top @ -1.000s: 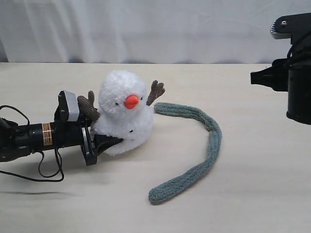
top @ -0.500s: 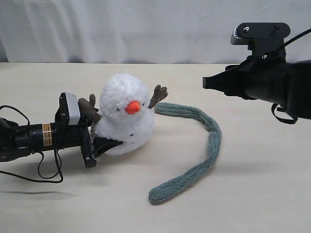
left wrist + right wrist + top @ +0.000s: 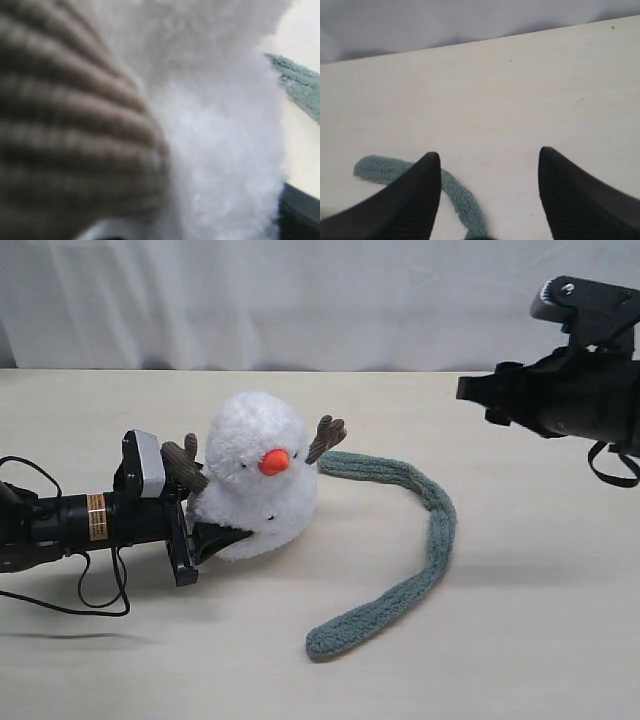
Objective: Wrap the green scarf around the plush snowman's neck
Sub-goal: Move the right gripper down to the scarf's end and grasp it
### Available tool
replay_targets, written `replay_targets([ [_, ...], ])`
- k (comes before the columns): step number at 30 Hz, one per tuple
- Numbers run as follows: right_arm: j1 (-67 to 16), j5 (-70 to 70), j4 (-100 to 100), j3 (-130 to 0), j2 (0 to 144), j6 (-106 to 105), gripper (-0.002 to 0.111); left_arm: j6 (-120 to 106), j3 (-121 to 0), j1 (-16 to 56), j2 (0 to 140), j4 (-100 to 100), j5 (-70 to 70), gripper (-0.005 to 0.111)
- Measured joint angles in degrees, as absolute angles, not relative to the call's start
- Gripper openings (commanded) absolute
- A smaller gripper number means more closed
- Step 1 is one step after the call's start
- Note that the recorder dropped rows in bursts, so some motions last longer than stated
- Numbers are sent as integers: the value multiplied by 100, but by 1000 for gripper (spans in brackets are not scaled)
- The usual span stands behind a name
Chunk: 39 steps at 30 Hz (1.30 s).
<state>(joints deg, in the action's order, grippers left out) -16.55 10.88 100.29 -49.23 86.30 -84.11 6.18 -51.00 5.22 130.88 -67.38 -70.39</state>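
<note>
Green scarf (image 3: 430,540) lies left of and below the right gripper (image 3: 478,400), whose jaws stand apart and empty. Its long axis curves near-to-far. Left gripper (image 3: 215,537) clamps the plush snowman (image 3: 258,480).

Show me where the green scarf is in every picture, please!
Exterior view: the green scarf curves across the table, starting beside the snowman.
Left wrist view: the green scarf peeks out just past the snowman's white fur.
Right wrist view: the green scarf lies flat, partly hidden behind the open right pincer.
Shared landmark: the pale table under the scarf shows in all three.
</note>
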Motion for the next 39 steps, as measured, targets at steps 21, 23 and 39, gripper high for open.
replay_targets([
  [21,-1000,-4287,2369,-6881,10189,-1781,52,618,-5108,522,13088,-6801,-7039,0],
  [23,-1054,-4591,1063,-7088,10407,-634,53,618,-5108,522,13088,-6801,-7039,0],
  [39,-1145,-3824,830,-7182,11337,-241,73,618,-5108,532,13088,-6811,-7039,0],
])
